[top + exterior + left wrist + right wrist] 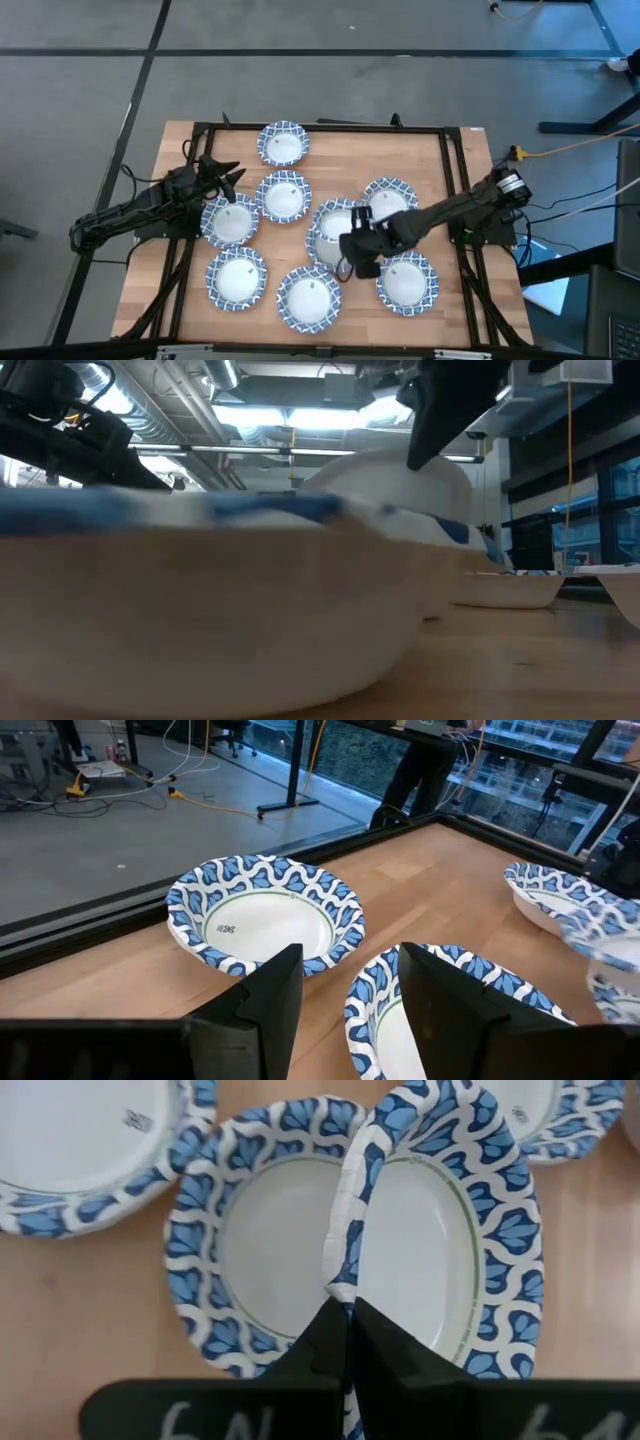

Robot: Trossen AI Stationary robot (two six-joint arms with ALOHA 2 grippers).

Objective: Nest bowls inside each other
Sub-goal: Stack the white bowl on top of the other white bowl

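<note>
Several white bowls with blue-patterned rims rest on their bases across the wooden table. My right gripper is over the table's middle, shut on one bowl that hangs tilted over another bowl on the table. In the low view the held bowl shows raised under the gripper. My left gripper waits open at the table's left side, above the edge of a bowl and touching nothing. My right gripper pinches the held bowl's patterned rim between its two fingers, one on the inner face and one on the outer. The fingers slant down from the table's right side. The bowl is lifted clear and partly tilted, its white inside facing mostly up.
Bowls lie at the far edge, the left, the near left, the near middle, the near right and right of centre. A black frame rail borders the table. One bowl fills the low view's foreground.
</note>
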